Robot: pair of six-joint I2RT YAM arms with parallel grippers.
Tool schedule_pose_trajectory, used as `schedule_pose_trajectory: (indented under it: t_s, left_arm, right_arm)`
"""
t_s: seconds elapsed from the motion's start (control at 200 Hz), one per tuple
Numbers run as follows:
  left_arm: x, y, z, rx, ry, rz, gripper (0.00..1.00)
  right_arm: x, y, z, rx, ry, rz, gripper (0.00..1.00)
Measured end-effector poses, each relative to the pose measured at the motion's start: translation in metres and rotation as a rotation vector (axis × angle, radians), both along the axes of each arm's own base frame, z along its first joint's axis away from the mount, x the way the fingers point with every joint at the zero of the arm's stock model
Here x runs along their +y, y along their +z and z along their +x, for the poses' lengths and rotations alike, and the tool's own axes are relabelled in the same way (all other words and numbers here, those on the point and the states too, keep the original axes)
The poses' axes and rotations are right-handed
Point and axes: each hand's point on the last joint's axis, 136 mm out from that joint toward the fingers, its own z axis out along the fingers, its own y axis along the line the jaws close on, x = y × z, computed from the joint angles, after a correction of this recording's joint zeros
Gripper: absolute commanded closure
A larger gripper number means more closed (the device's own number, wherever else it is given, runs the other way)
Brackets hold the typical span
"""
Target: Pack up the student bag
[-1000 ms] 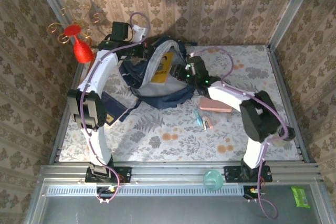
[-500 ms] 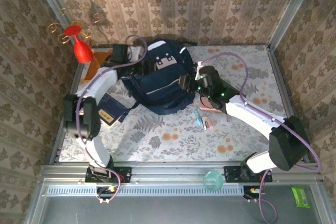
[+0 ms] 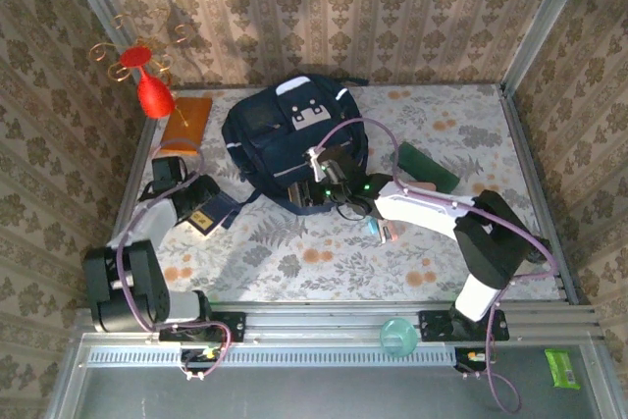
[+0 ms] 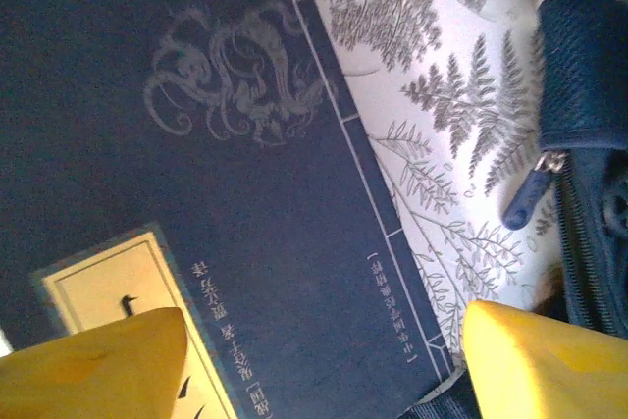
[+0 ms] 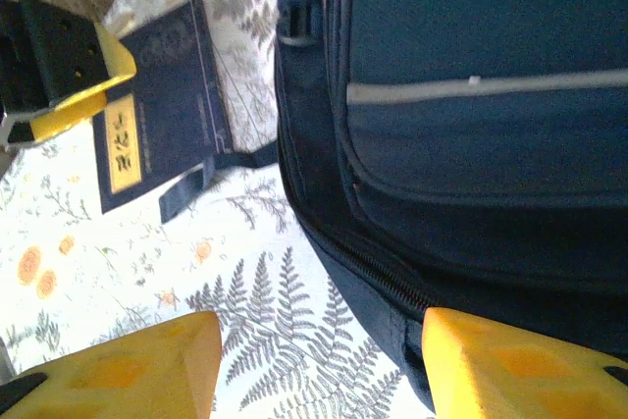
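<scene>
Bags: one student bag | books: one navy book | claws: two, left claw, right claw, both wide

High rear camera looks down — both close wrist cameras share book and student bag.

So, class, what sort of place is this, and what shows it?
Probably a staged robot test cell, not a home: wallpapered panels in a metal frame, a floral tablecloth under the student bag, and two arms bolted to a rail.
</scene>
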Motion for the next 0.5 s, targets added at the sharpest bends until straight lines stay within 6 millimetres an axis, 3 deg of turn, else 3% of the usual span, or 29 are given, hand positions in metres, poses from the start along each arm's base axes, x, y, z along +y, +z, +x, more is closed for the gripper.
schedule_pose_trajectory:
  t_s: [0.12, 0.2, 0.4, 0.5]
  left_arm:
    - [-0.023, -0.015, 0.014, 0.043, -0.089, 0.001, 0.33]
    - [-0.04, -0.025, 0.01, 0.07, -0.147, 0.005, 0.39]
    - [-0.073, -0.036, -0.013, 0.038, -0.242, -0.015, 0.54]
    - [-0.114, -0.03, -0.044, 0.046, -0.366, -0.067, 0.54]
  right_arm:
    - [0.002, -0.007, -0.002, 0.03, 0.005, 0.006, 0.42]
    - [0.003, -0.005, -0.002, 0.029, 0.007, 0.015, 0.41]
    - [-0.015, -0.003, -0.006, 0.032, -0.019, 0.016, 0.4]
    - [-0.031, 0.001, -0.004, 0.031, -0.05, 0.01, 0.39]
